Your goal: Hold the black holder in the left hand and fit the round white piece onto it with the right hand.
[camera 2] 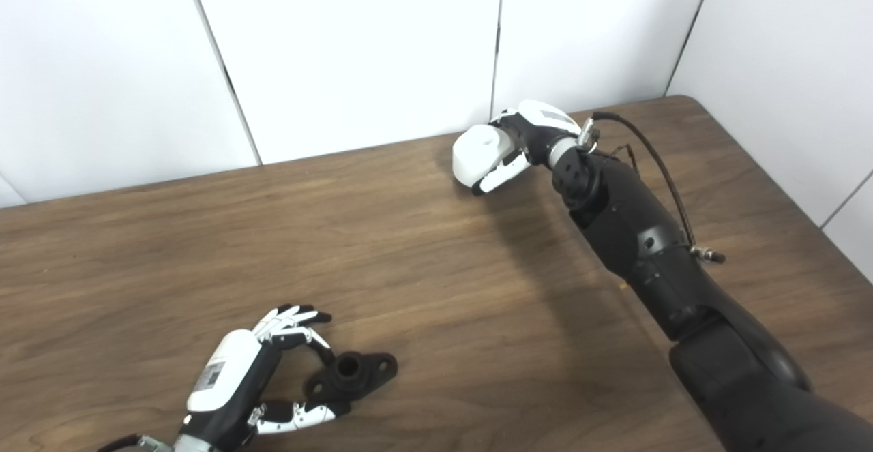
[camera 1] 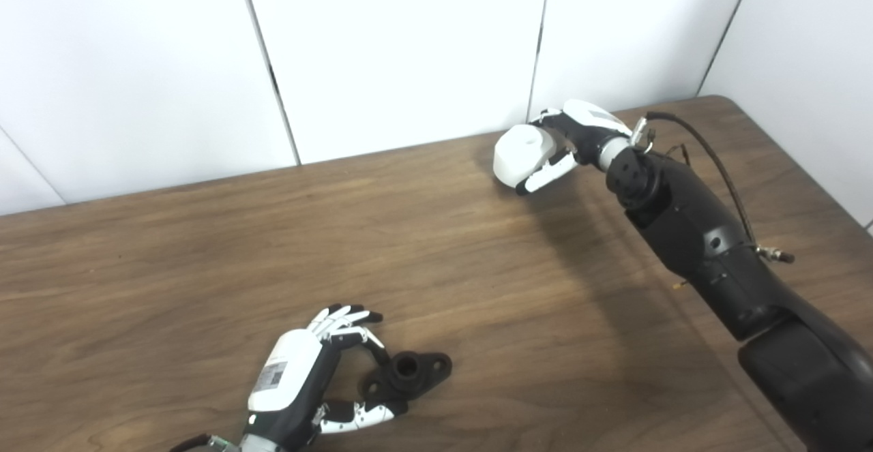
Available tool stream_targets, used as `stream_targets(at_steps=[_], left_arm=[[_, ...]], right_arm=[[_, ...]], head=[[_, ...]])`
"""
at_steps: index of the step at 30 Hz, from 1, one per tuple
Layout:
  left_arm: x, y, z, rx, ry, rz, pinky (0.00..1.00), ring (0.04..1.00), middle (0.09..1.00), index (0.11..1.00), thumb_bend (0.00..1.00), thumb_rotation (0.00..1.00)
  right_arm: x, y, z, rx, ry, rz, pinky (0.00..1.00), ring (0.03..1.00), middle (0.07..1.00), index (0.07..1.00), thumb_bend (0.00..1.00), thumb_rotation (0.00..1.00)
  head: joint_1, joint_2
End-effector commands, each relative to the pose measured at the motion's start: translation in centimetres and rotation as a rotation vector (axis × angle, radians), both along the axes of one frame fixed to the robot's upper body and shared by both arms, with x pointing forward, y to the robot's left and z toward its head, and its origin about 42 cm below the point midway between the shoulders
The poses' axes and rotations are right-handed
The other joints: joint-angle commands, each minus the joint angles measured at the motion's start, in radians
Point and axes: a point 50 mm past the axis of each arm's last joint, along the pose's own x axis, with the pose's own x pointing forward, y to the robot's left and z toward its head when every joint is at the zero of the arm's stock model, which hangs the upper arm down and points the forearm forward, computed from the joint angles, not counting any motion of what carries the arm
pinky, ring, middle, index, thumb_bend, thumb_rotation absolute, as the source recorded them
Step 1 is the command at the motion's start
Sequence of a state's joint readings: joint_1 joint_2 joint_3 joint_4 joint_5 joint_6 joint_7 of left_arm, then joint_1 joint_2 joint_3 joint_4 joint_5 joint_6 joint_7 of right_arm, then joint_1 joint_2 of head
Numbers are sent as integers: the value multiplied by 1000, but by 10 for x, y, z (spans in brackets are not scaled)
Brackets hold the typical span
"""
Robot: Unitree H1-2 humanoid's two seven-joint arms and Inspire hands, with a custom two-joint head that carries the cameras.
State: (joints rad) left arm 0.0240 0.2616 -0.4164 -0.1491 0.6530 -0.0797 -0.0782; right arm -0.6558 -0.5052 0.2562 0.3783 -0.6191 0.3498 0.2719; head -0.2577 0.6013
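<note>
White panels back the wooden surface point(camera 1: 204, 247), where the left hand point(camera 1: 307, 370) grips the holder between thumb and index finger, while the outstretched right hand point(camera 1: 573, 140) grips the white piece point(camera 1: 522, 154) far off.

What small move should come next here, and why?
Probably keep the left hand closed on the black holder and bring the white piece to it. The holder is gripped between that hand's thumb and index finger, while the right hand already holds the round white piece far off.
</note>
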Motion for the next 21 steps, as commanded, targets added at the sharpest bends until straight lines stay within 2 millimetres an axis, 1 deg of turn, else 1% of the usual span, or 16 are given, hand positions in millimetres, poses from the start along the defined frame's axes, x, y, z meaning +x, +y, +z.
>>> stream_targets(at_steps=[1,10,16,21], left_arm=[[-15,2,-32,71,176,-14,922,899,823,488,515,45],[-16,2,-31,64,174,-15,925,898,822,488,515,45],[-16,2,-32,71,171,-19,921,897,824,488,515,45],[-16,2,-32,72,172,-17,919,897,822,488,515,45]], right_arm=[[13,2,40,-15,-118,13,1000,1000,965,781,947,372],[12,4,39,-10,-128,24,1000,1000,954,709,936,381],[11,5,37,-7,-135,22,1000,1000,943,692,932,397],[11,7,35,-10,-148,26,994,1000,934,670,909,393]], head=[[1,0],[0,2],[-1,2],[1,5]])
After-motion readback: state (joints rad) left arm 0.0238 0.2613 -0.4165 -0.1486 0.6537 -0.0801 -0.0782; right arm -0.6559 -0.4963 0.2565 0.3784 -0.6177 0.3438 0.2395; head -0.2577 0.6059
